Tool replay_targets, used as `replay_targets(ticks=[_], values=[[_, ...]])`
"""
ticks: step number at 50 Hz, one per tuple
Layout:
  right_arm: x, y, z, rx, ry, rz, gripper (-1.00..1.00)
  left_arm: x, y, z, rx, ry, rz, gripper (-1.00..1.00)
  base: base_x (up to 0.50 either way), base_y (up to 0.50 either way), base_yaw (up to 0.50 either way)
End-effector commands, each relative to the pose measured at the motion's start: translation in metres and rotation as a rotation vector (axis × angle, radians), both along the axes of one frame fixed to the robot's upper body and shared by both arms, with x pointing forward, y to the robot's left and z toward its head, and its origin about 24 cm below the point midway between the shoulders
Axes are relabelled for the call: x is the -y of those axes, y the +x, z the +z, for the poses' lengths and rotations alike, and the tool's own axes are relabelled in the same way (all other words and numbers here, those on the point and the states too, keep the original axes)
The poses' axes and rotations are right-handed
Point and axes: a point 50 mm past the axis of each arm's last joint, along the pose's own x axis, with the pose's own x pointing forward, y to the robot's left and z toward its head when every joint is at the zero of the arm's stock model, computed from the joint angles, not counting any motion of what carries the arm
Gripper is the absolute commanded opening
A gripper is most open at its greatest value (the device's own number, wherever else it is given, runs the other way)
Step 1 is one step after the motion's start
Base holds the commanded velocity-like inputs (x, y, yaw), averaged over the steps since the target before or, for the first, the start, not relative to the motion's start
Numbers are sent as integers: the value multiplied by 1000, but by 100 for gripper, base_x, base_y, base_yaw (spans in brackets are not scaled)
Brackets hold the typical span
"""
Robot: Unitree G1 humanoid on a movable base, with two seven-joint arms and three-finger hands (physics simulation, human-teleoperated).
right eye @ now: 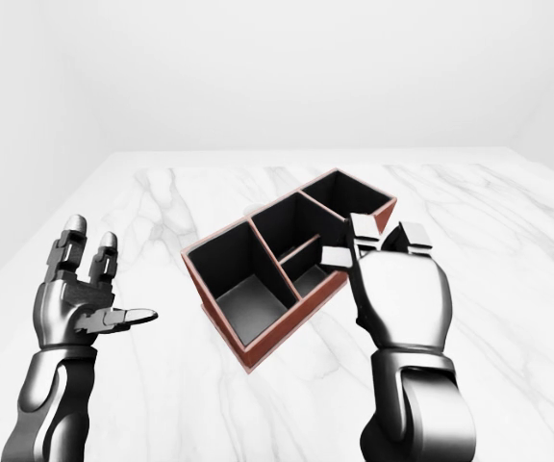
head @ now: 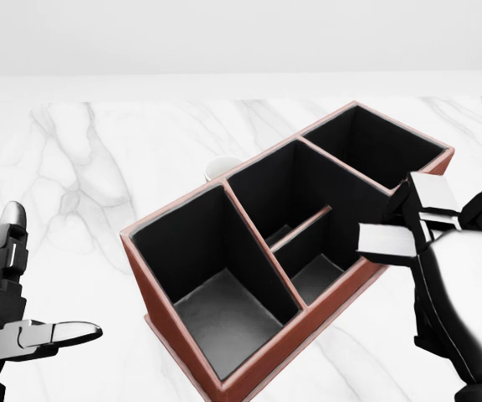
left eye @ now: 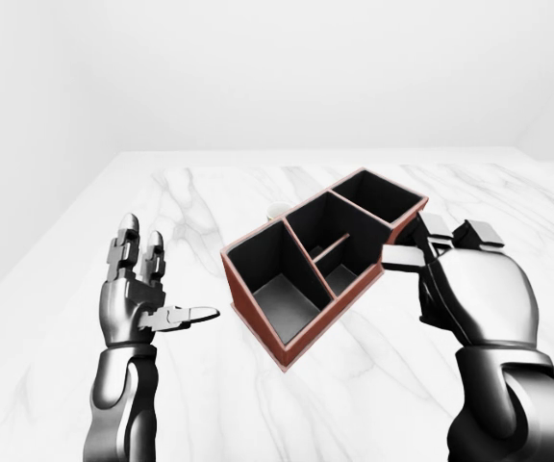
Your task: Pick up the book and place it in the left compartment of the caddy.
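Note:
The caddy is a red-brown box with black insides, lying slantwise on the white marble table. Its left compartment is the large one nearest the bottom left of the head view, and it holds nothing. No book shows in any view. My right hand is raised beside the caddy's right end, its back towards the camera. The fingers are spread and the thumb reaches over the low wall, holding nothing. At the left edge my left hand stands open, well apart from the caddy.
A small white round object peeks out behind the caddy's far wall. Two middle compartments and a far right one are also black inside. Plain white walls rise beyond the table's far edge.

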Motion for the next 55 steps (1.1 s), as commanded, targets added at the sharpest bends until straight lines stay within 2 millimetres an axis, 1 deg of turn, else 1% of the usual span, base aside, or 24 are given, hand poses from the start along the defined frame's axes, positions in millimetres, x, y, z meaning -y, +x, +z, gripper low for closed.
replay_targets(ticks=[1, 12, 20, 24, 30, 34, 38, 40, 47, 55], values=[[-16, -7, 30, 185, 28, 93, -100, 1, 0, 0, 0, 1, -1, 100, 0, 0, 0], [-13, -6, 34, 211, 28, 105, -100, 1, 0, 0, 0, 2, -2, 100, 0, 0, 0], [-19, -6, 36, 223, 26, 181, -100, 1, 0, -1, -5, 1, -3, 100, 0, 0, 0], [-27, -7, 33, 207, 90, 222, -100, 1, 0, -1, -5, 0, -2, 100, 0, 0, 0], [-31, -8, 31, 197, 101, 252, -100, 1, -1, 1, 4, 3, -1, 100, 0, 0, 0], [-36, -9, 28, 176, 145, 276, -100, 1, -3, 3, 13, 4, 0, 100, 0, 0, 0], [-42, -10, 29, 184, 140, 307, -100, 2, -2, 0, 0, 6, -1, 100, 0, 0, 0], [-44, -10, 30, 188, 135, 327, -100, 1, -2, 2, 7, 6, 2, 100, 0, 0, 0], [-44, -9, 32, 200, 114, 365, -100, 0, -2, 2, 8, 5, 4, 100, 0, 0, 0], [-50, -11, 33, 204, 128, 426, -100, 1, -2, 1, 5, 6, 1, 100, 0, 0, 0]])
